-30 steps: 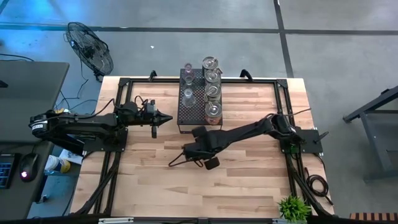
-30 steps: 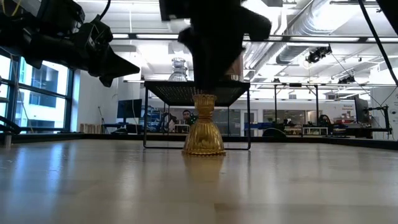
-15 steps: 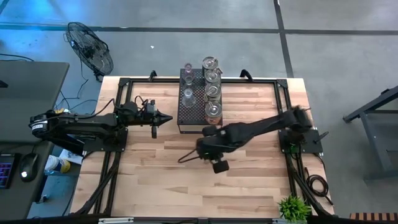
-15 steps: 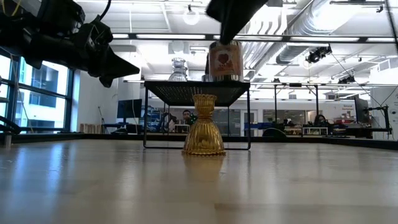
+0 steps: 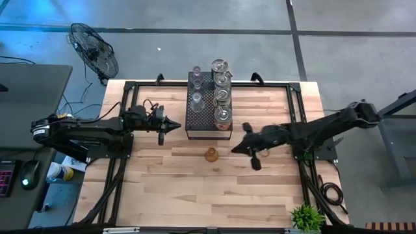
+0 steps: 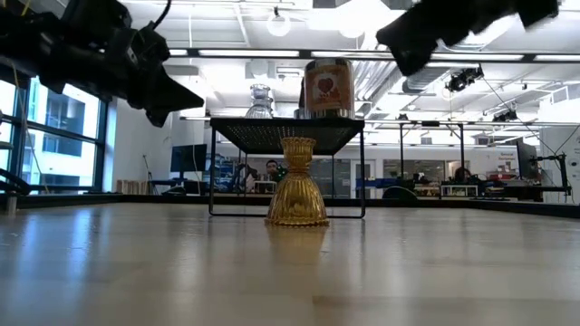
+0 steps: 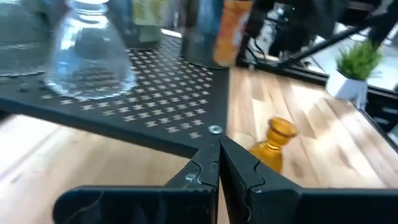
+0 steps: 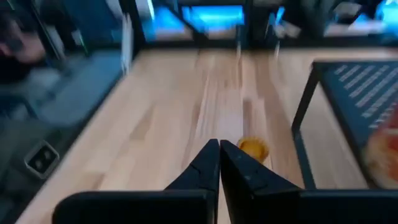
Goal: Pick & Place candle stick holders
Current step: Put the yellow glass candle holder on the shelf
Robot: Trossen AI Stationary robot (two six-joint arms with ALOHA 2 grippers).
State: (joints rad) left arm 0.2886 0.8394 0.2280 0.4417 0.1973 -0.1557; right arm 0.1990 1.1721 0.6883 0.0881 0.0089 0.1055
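An amber candle stick holder [image 5: 211,155] stands alone on its wide base on the wooden table, just in front of the black perforated rack [image 5: 203,116]; the low view shows the holder [image 6: 296,195] upright. Several clear and silvery holders [image 5: 222,97] stand on the rack. My right gripper [image 5: 234,149] hangs shut and empty above the table, just to the right of the amber holder [image 8: 252,148]. My left gripper [image 5: 177,123] hovers shut and empty at the rack's left side, its fingers [image 7: 217,163] pointing at the rack's near corner.
The rack stands on thin legs [image 6: 212,172] at the table's far middle, with a clear glass holder [image 7: 93,59] near its edge. Black frame rails [image 5: 296,110] run along the table's sides. A small green plant [image 5: 307,218] sits at the near right corner.
My right gripper has risen from over the amber holder and drawn back toward the table's right edge, shutting its fingers on the way. The amber holder stays upright on the table where it was.
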